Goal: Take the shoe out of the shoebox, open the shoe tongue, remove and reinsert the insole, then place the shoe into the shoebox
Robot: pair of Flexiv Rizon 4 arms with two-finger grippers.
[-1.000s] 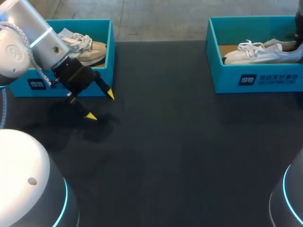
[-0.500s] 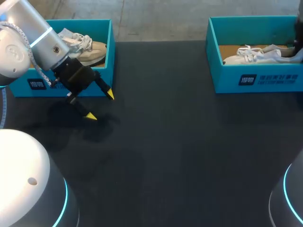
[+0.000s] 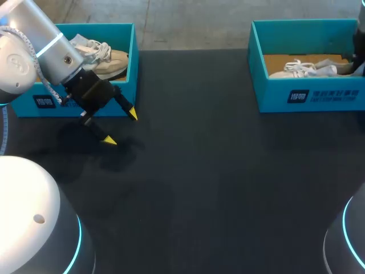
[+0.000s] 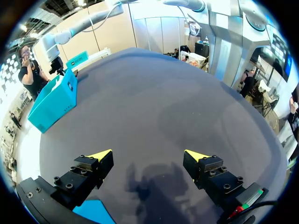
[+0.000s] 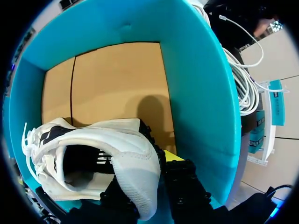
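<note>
A white shoe [image 3: 305, 68] sits low inside the right teal shoebox [image 3: 308, 97], toe pointing left. In the right wrist view my right gripper [image 5: 150, 164] is shut on the heel of the white shoe [image 5: 93, 140], just above the box's cardboard floor [image 5: 117, 79]; one yellow tip shows beside the heel. Only a dark part of my right arm [image 3: 360, 54] shows in the head view. My left gripper [image 3: 121, 127] hangs open over bare table in front of the left shoebox [image 3: 132, 68], with nothing between its fingers [image 4: 100, 155].
The left shoebox holds a beige shoe [image 3: 105, 57] with white laces. A dark table [image 3: 217, 171] stretches between the two boxes. In the left wrist view the right shoebox [image 4: 53, 100] stands far across the table.
The white shoe has sunk lower into the right shoebox, carried by my right gripper. My left arm has kept still.
</note>
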